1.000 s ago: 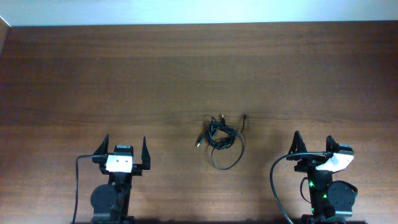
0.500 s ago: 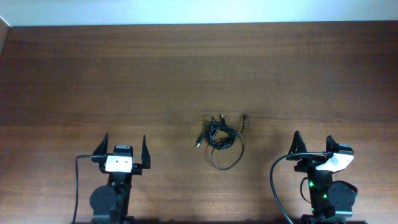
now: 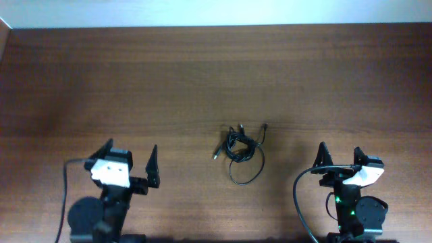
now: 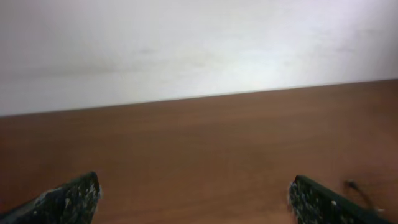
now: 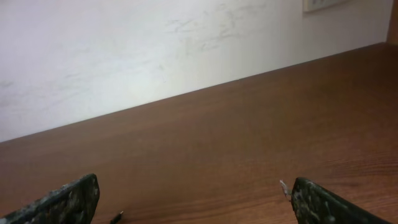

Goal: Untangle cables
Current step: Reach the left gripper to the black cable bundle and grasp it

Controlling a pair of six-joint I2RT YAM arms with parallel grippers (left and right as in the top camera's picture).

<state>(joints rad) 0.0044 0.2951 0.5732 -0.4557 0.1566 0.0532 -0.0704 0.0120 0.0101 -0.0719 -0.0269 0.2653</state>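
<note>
Knotted bundle of thin black cables (image 3: 239, 152) lying near the middle of the dark brown wooden table (image 3: 202, 74), between the two arms. Left claw (image 3: 132, 146) and right claw (image 3: 339, 148) both spread wide, gripping nothing, well apart from the bundle.

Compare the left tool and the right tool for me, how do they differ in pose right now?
The left tool sits skewed in the overhead view, with one fingertip farther forward. The right tool sits skewed too, with its left fingertip farther forward. The cables lie off to the left tool's right but to the right tool's left. Shared: both are open, empty and well apart from the cables.
</note>
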